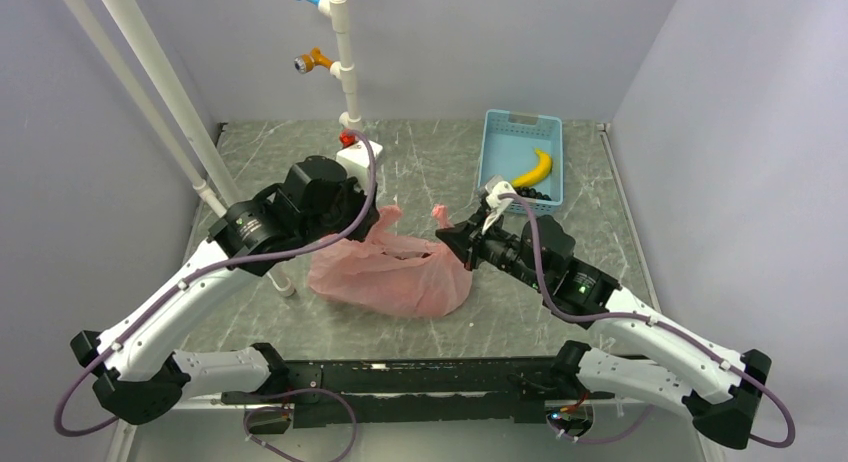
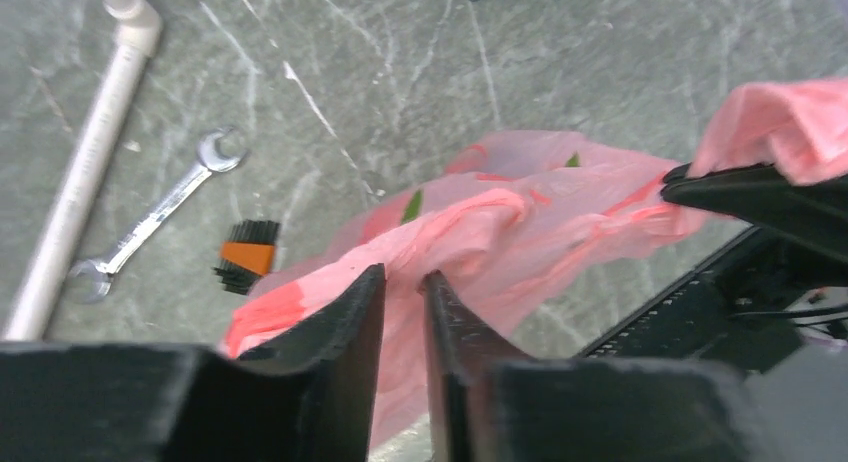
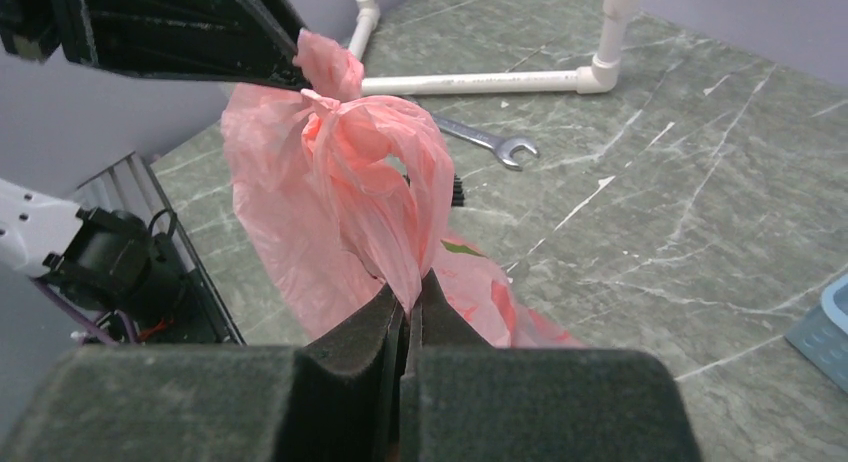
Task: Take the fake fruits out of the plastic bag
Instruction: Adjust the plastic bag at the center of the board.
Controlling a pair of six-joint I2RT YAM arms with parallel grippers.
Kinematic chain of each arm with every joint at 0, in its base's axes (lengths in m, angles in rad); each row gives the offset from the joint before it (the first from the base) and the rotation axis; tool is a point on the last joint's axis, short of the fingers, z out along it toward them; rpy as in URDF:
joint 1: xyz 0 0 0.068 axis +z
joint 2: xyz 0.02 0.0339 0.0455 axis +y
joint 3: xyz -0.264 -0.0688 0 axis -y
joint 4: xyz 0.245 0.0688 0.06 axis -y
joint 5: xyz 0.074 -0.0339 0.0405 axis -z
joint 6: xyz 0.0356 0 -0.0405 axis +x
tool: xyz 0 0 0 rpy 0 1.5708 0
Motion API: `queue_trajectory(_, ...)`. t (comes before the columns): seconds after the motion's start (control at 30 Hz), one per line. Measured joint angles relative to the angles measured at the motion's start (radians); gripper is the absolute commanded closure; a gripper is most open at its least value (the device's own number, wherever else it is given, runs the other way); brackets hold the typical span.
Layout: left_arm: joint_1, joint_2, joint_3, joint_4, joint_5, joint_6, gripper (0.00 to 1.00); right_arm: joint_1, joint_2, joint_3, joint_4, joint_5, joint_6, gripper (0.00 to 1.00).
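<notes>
from above, the plastic bag (image 1: 392, 274) hangs over the table (image 1: 520, 317) between the left gripper (image 1: 370, 222) and the right gripper (image 1: 448, 242), one at each handle. the left wrist view shows its jaws nearly together, with pink film caught in the narrow gap. the right wrist view shows its jaws pressed tight on a gathered twist of the bag.

Translucent pink plastic bag (image 1: 395, 274), crinkled, both handles raised, body slumped low
</notes>
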Motion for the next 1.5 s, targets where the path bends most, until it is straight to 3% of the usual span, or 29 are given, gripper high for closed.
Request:
queue_trajectory(0.07, 0.0, 0.002, -0.001, 0.002, -0.024, 0.007, 1.0, 0.0, 0.021, 0.031, -0.025, 0.032, 0.009, 1.0)
queue_trajectory(0.4, 0.044, -0.136, 0.033, 0.103, -0.228, 0.023, 1.0, -0.121, 0.258, 0.352, -0.217, 0.253, 0.094, 1.0)
queue_trajectory(0.67, 0.09, -0.397, 0.04, 0.287, -0.266, 0.03, 1.0, -0.368, 0.389, 0.667, -0.244, 0.215, 0.115, 1.0)
queue_trajectory(0.87, 0.092, -0.538, -0.068, 0.329, -0.215, 0.014, 1.0, -0.397, 0.307, 0.552, -0.179, 0.076, 0.136, 1.0)
queue_trajectory(1.07, 0.092, -0.674, -0.312, 0.315, -0.082, -0.068, 0.99, -0.394, 0.174, 0.193, -0.129, -0.07, 0.155, 1.0)
queue_trajectory(1.13, 0.092, -0.705, -0.379, 0.302, -0.011, -0.101, 0.84, -0.394, 0.145, 0.113, -0.137, -0.106, 0.159, 0.96)
queue_trajectory(1.17, 0.092, -0.71, -0.393, 0.293, 0.022, -0.11, 0.7, -0.394, 0.134, 0.09, -0.145, -0.126, 0.159, 0.91)
queue_trajectory(1.27, 0.092, -0.679, -0.38, 0.256, 0.131, -0.134, 0.45, -0.393, 0.1, 0.067, -0.183, -0.16, 0.159, 0.74)
queue_trajectory(1.4, 0.092, -0.539, -0.256, 0.195, 0.228, -0.127, 0.08, -0.393, 0.029, 0.067, -0.227, -0.142, 0.153, 0.33)
queue_trajectory(1.43, 0.092, -0.499, -0.23, 0.188, 0.237, -0.125, 0.02, -0.393, 0.011, 0.068, -0.243, -0.131, 0.146, 0.24)
queue_trajectory(1.5, 0.092, -0.435, -0.203, 0.173, 0.236, -0.122, 0.01, -0.393, -0.013, 0.078, -0.278, -0.112, 0.134, 0.1)
